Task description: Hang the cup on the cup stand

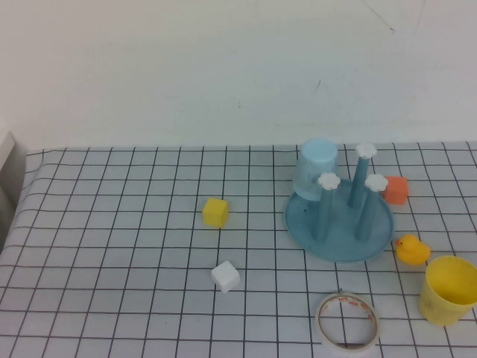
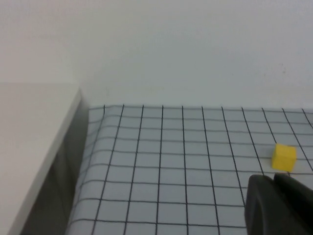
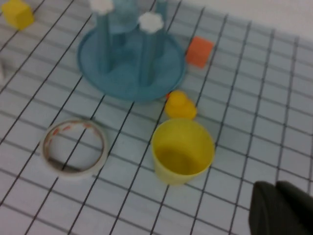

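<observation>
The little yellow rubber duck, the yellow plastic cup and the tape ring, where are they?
yellow rubber duck (image 1: 411, 250), high view, on its body.
yellow plastic cup (image 1: 450, 291), high view, on its outer wall.
white tape ring (image 1: 347, 322), high view, on its band.

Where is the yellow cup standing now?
In the high view the yellow cup stands upright, mouth up, near the table's right front edge, just in front of the rubber duck and right of the tape roll.
</observation>
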Controlling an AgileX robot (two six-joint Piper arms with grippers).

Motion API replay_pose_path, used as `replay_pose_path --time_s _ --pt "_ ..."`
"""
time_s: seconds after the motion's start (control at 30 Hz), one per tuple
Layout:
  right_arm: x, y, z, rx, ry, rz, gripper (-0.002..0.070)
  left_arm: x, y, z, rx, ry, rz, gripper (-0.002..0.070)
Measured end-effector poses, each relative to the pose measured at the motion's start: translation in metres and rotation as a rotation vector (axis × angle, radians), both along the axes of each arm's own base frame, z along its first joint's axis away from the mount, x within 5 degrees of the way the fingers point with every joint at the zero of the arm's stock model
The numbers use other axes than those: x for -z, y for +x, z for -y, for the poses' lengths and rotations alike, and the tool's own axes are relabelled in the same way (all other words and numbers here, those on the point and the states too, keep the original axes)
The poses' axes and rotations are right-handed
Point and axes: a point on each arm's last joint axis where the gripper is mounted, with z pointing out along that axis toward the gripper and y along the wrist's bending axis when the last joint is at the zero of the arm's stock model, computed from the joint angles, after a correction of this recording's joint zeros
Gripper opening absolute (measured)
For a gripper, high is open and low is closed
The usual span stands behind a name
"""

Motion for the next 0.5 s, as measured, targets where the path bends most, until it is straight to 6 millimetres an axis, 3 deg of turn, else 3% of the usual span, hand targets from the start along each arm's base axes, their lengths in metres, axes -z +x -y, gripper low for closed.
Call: replay_pose_path --time_s 0.3,0.37,0.5 --pt "0.047 0.084 -0.001 -0.115 -0.041 -0.365 0.0024 0.022 0.003 0.004 0.031 -0.052 -0.097 -0.0001" --pt "0.062 0.112 -0.001 -0.116 -0.033 -0.454 0.0111 0.030 0.004 0.004 0.039 -0.019 -0.119 -0.0001" --pt "0.084 0.147 0.000 -0.116 -0.026 -0.542 0.0274 0.037 0.005 0.004 0.045 0.002 -0.142 -0.0001"
